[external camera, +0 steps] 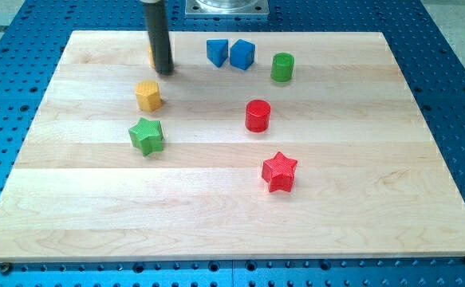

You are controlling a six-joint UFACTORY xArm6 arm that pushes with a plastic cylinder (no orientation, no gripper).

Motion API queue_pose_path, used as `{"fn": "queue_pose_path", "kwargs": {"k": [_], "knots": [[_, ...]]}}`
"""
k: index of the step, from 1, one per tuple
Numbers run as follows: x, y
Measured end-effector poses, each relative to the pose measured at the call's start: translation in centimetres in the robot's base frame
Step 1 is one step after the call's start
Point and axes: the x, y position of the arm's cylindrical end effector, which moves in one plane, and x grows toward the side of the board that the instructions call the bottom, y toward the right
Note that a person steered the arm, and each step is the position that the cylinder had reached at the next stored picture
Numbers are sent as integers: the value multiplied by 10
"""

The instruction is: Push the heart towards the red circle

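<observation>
No block on the worktop clearly reads as a heart. The likeliest one is the yellow block near the view's top left. Only a sliver of it shows at the left edge of my rod, so I cannot confirm its shape.

My tip rests on the wood just beside that sliver, slightly to the view's right and below it. I cannot tell whether they touch. No gripper is in view: the arm ends in the bare rod, so there is nothing to open or close.

I judge the block to be small, light and stiff, sliding easily on the smooth wood and likely to spin if pushed off-centre. It cannot be picked up, so the place to press is its far side from the red cylinder, meaning the side toward the view's upper left.

The red cylinder stands well apart, toward the view's lower right. My tip seems to sit on the wrong side, so it probably has to go round the block first.

The yellow hexagon and green star lie below, off the likely path.
</observation>
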Motion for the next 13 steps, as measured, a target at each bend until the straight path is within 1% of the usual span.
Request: {"fn": "queue_pose_path", "kwargs": {"k": [1, 2, 3, 4, 5, 6, 8, 9, 10, 11, 12, 13], "knots": [[-13, -91], [-40, -64], [-17, -27], [6, -29], [-40, -39], [-73, -22], [48, 8], [13, -19], [-19, -16], [-18, 47], [0, 81], [5, 76]]}}
